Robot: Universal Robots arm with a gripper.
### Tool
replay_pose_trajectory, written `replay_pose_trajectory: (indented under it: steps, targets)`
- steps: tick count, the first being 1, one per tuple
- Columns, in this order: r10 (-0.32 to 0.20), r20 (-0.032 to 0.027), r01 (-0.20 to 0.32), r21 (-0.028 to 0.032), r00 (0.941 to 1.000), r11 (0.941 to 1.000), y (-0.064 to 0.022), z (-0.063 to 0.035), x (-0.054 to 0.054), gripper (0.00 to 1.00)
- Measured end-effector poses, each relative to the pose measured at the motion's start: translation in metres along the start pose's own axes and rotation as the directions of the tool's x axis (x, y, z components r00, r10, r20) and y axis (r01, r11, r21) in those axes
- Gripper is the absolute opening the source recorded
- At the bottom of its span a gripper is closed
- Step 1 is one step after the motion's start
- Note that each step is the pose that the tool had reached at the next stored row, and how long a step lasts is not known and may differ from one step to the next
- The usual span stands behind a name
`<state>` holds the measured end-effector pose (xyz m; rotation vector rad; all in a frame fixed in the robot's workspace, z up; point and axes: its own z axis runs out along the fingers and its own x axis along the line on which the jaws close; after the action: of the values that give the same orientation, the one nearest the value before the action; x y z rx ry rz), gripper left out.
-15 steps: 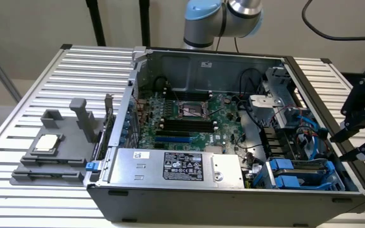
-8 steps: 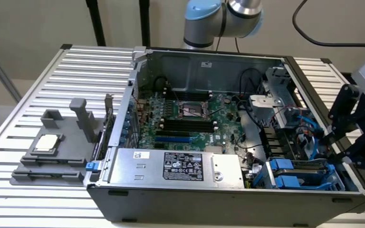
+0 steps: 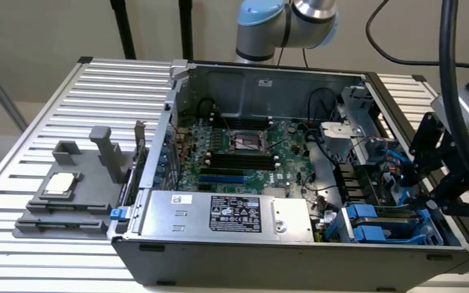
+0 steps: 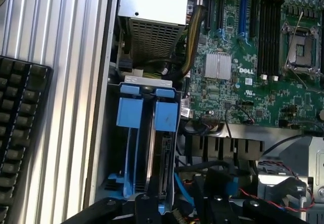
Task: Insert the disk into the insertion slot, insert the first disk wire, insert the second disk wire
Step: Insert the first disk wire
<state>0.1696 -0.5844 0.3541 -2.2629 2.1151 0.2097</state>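
Note:
The drive cage (image 4: 129, 114) with its bright blue tabs sits at the front corner of the open computer case (image 3: 300, 256), at the exterior view's right (image 3: 363, 223). The disk (image 4: 157, 158) stands on edge inside the cage, its blue carrier tab (image 4: 166, 115) level with the neighbouring tab. My gripper (image 3: 422, 195) hangs low over the far end of the cage, close to the cabling there (image 4: 182, 206). A thin blue wire (image 4: 181, 186) runs from beside the disk up towards the gripper. Black wires (image 4: 212, 166) lie just beside it.
The silver labelled power-supply box (image 3: 218, 213) fills the case's front. The green motherboard (image 3: 243, 152) lies behind it. A grey fixture block (image 3: 71, 195) stands on the slatted table at the exterior view's left. A black keyboard (image 4: 20, 133) lies beside the case.

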Motion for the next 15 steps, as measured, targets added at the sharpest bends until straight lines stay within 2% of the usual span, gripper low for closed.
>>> replay_pose_trajectory:
  steps: [4, 5, 6, 7, 9, 10, 15]
  targets:
    - [-0.008, -0.0005, 0.008, -0.0007, 1.0, 1.0, -0.0004, 0.0037, -0.01, 0.42]
    - [-0.01, -0.0007, 0.01, -0.001, 1.0, 1.0, -0.0005, 0.0043, -0.012, 0.54]
    - [-0.013, -0.0011, 0.013, -0.0014, 0.9999, 0.9999, -0.0002, 0.0044, -0.013, 0.54]
    - [-0.016, -0.0013, 0.016, -0.0019, 0.9999, 0.9999, 0.0005, 0.0045, -0.014, 0.6]
    - [-0.021, -0.0016, 0.021, -0.0024, 0.9998, 0.9998, 0.0024, 0.0047, -0.014, 0.6]
    - [-0.021, -0.0018, 0.021, -0.0025, 0.9998, 0.9998, 0.0032, 0.0047, -0.013, 0.66]
    - [-0.021, -0.0019, 0.021, -0.0027, 0.9998, 0.9998, 0.0065, 0.0035, -0.003, 0.66]
